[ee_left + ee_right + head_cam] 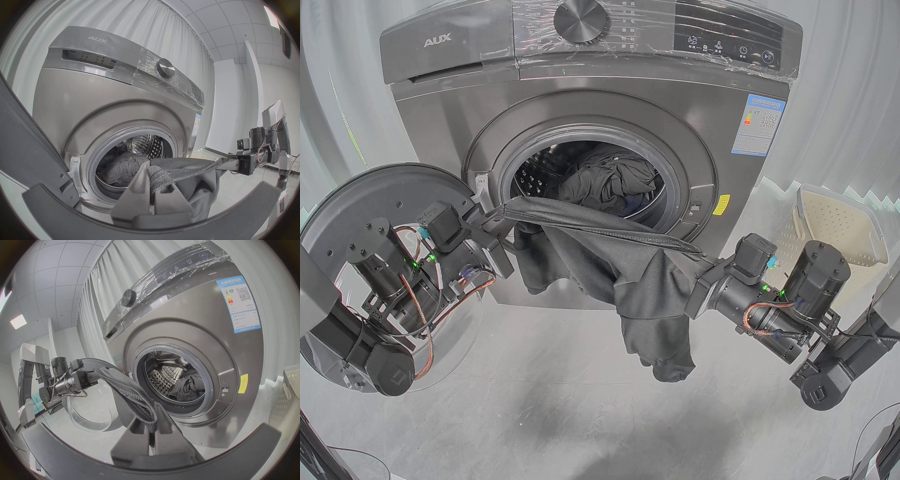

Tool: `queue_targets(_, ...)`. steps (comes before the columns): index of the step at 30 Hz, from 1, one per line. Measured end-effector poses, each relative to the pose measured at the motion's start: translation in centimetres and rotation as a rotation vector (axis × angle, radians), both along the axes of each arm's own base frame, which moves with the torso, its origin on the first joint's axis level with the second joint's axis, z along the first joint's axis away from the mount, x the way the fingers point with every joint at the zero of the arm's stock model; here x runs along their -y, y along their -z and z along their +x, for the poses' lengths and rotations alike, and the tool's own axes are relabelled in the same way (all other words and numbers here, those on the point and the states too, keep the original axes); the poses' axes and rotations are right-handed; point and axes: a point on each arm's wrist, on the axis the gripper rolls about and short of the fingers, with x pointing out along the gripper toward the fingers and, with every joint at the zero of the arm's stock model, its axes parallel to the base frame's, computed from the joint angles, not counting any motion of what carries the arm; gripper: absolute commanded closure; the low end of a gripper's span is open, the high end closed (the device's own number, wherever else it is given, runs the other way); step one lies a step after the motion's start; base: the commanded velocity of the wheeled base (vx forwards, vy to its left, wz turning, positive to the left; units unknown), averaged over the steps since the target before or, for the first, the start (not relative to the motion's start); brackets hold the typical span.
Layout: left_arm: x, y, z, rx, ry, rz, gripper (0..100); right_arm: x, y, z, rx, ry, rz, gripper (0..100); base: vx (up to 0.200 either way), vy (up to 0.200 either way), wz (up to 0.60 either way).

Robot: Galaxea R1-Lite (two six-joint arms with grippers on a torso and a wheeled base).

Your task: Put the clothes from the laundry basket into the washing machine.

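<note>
A dark grey garment (612, 262) hangs stretched between both grippers in front of the washing machine (594, 106), its lower part drooping toward the floor. My left gripper (499, 215) is shut on one end of it by the drum opening's left side; the pinch shows in the left wrist view, left gripper (151, 184) on the garment (181, 170). My right gripper (700, 259) is shut on the other end, lower right of the opening, also seen as right gripper (152, 427) on the garment (128, 393). More dark clothes (612, 178) lie inside the drum. The cream laundry basket (837, 231) stands at the right.
The round machine door (375, 206) stands swung open to the left, behind my left arm. Grey floor (550, 387) stretches out below the hanging garment. White curtains (850, 94) hang behind the machine.
</note>
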Motion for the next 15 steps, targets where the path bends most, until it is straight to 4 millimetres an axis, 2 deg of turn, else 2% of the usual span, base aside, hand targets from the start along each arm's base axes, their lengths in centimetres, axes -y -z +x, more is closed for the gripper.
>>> queue_targets(7, 0.04, -0.27, -0.2, 0.008, 0.004, -0.004, 100, 0.18, 0.03, -0.34, -0.004, -0.005, -0.002, 100, 0.0, 0.0, 0.0)
queue_targets(8, 0.11, -0.31, -0.21, 0.009, 0.006, -0.004, 100, 0.13, 0.18, -0.31, -0.009, -0.006, -0.004, 0, 0.0, 0.0, 0.0)
queue_targets(15, 0.58, -0.73, -0.1, 0.026, 0.02, -0.011, 100, 0.04, 0.67, 0.46, -0.02, 0.007, 0.01, 0, 0.0, 0.0, 0.0)
